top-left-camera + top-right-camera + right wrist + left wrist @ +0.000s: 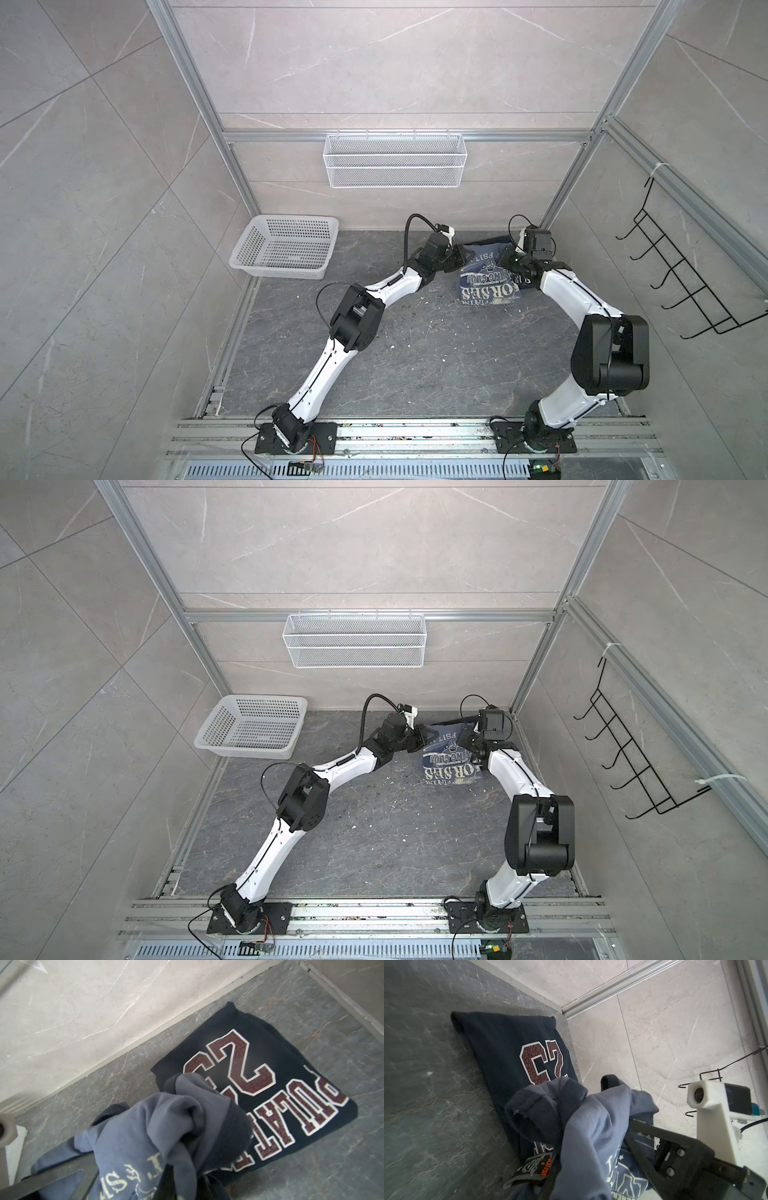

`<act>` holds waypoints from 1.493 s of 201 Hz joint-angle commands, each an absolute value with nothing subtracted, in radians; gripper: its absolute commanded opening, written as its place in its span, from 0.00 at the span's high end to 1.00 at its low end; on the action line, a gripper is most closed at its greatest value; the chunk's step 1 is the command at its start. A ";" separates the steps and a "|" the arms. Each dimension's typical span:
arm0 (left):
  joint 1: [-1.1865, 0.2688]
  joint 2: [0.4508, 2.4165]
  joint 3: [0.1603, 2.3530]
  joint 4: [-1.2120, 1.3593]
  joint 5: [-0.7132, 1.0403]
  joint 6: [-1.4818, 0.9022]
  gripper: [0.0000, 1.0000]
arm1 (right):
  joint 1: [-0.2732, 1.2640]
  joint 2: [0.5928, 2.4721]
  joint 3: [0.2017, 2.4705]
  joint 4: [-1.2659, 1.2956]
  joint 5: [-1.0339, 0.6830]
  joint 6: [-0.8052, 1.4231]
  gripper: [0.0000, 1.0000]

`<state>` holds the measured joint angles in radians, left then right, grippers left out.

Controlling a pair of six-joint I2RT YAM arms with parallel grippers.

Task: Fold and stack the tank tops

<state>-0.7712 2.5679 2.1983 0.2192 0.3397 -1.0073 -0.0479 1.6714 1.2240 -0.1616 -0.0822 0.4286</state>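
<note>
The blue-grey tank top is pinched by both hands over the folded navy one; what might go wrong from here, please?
The blue-grey tank top hangs bunched from the left hand and right hand, so it may land crumpled rather than flat. Its cloth hangs right over the folded navy tank top and could drag or rumple it.

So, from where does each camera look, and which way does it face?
Top views: above the bases, looking down at the table; both arms show.
Left wrist: on the left arm, facing the navy "23" tank top; own finger shows.
Right wrist: on the right arm, facing that top; own finger shows.
Wrist views share the blue-grey tank top bunched in front.
</note>
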 commanded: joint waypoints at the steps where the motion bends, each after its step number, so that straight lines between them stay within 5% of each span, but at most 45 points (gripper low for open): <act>1: -0.788 2.613 2.336 0.299 0.344 -1.023 1.00 | -0.070 1.697 1.276 -0.091 -0.109 0.420 0.89; 127: -0.798 2.859 2.649 0.258 0.239 -1.060 1.00 | -0.109 1.918 1.327 0.012 -0.061 0.458 0.88; 202: -0.782 2.898 2.663 0.142 0.171 -1.036 1.00 | -0.129 2.234 1.605 -0.399 -0.172 0.589 0.91; 241: -0.748 2.744 2.442 0.146 0.175 -1.022 1.00 | -0.084 2.245 1.558 -0.442 -0.276 0.628 0.91; 300: -0.674 2.340 1.790 0.293 0.133 -0.965 1.00 | 0.107 2.086 1.371 -0.349 -0.306 0.679 0.91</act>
<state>-0.7059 2.5465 1.9583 0.1890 0.1814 -1.0279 0.0017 2.1220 1.4719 -0.2626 -0.2741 0.6357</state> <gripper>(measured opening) 0.122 0.095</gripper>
